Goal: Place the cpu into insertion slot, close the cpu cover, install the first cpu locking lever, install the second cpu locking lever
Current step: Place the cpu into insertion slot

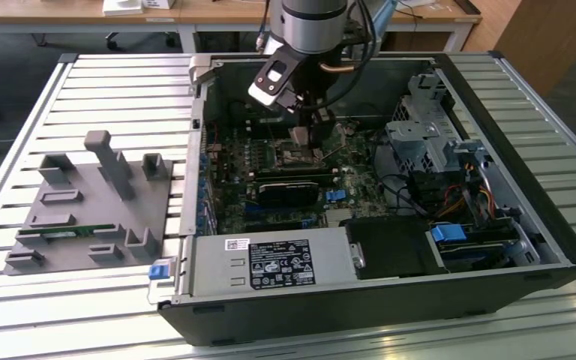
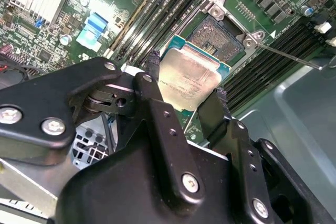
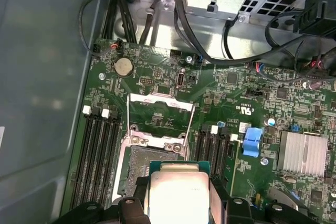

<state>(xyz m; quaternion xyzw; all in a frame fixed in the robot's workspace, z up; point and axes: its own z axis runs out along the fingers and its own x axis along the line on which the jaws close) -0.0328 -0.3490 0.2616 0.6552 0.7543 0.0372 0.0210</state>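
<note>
Cpu (image 2: 191, 80) hung clamped in our hand (image 1: 302, 141), upper centre of the exterior view, near the empty insertion slot (image 2: 218, 38); cpu cover (image 3: 157, 98) stood raised, locking levers (image 2: 289, 56) undone, we judged.

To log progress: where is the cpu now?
In the second wrist view, the gripper holds the cpu close to the uncovered insertion slot, not yet in it.

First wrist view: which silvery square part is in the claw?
The cpu, the solid-faced chip with green edging, held in the claw near the insertion slot. The cpu cover, a cut-out frame, is hinged open and untouched.
</note>
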